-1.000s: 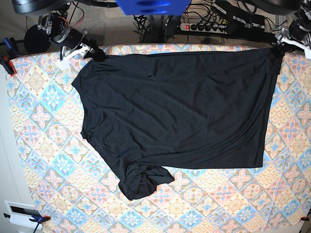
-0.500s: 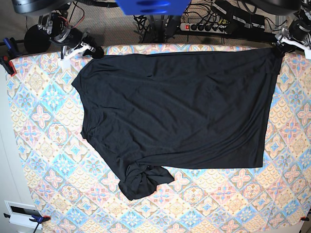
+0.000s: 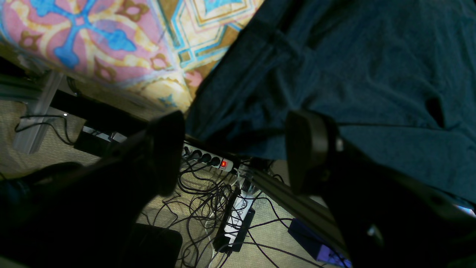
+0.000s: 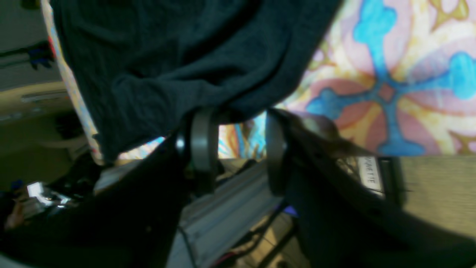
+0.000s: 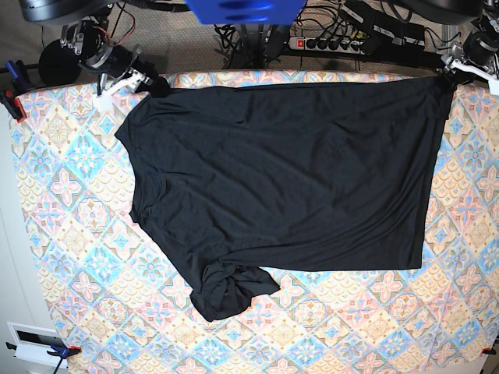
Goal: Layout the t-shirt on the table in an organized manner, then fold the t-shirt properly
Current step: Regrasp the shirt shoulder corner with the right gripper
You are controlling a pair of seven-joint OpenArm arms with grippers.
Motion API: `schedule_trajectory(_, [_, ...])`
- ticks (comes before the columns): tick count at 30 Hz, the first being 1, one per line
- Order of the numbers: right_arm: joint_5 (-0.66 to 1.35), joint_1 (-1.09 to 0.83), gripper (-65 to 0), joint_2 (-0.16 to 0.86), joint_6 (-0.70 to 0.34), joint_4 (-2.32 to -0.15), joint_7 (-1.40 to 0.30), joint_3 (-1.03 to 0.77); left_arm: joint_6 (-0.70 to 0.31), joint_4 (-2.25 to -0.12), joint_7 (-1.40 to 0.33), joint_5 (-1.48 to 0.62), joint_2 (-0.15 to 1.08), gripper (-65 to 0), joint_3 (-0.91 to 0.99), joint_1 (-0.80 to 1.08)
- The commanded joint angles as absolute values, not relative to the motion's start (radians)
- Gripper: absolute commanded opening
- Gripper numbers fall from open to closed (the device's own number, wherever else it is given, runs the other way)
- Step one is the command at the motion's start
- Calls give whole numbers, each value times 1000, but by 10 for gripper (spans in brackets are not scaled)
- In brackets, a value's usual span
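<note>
Fingers (image 4: 200, 141) of the right arm are standing parted at the far edge, shirt corner draping between them, ungripped. Left fingers (image 3: 163, 152) are gaping wide beside the other corner. T-shirt (image 5: 281, 187) is lying spread lengthwise across the surface (image 5: 70, 234), sleeve bunched nearside.

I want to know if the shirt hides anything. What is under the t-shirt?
Under the t-shirt only the patterned table shows, all around its edges. Whatever lies beneath the spread fabric and the bunched sleeve is covered and cannot be seen.
</note>
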State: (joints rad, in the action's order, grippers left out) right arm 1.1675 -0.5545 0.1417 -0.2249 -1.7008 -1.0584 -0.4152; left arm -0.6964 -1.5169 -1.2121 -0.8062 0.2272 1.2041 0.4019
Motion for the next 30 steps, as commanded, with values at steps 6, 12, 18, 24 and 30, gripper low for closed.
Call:
schedule_trajectory(6, [1244, -559, -418, 153, -232, -1710, -1053, -423, -698, -1531, -1198, -823, 229, -238, 1211, 406])
schedule_trajectory(12, [1244, -492, -418, 153, -232, -1705, -1053, -421, -698, -1531, -1198, -822, 225, -238, 1210, 406])
schedule_trajectory(18, [1244, -486, -418, 153, -232, -1647, -1053, -420, -698, -1531, -1198, -822, 225, -238, 1210, 406])
schedule_trajectory(24, [1244, -490, -418, 153, -232, -1646, -1056, -420, -698, -1531, -1198, -822, 225, -238, 1210, 407])
schedule_trajectory(30, [1245, -492, -418, 159, -232, -1650, -1055, -424, -698, -1531, -1198, -822, 225, -238, 1210, 407])
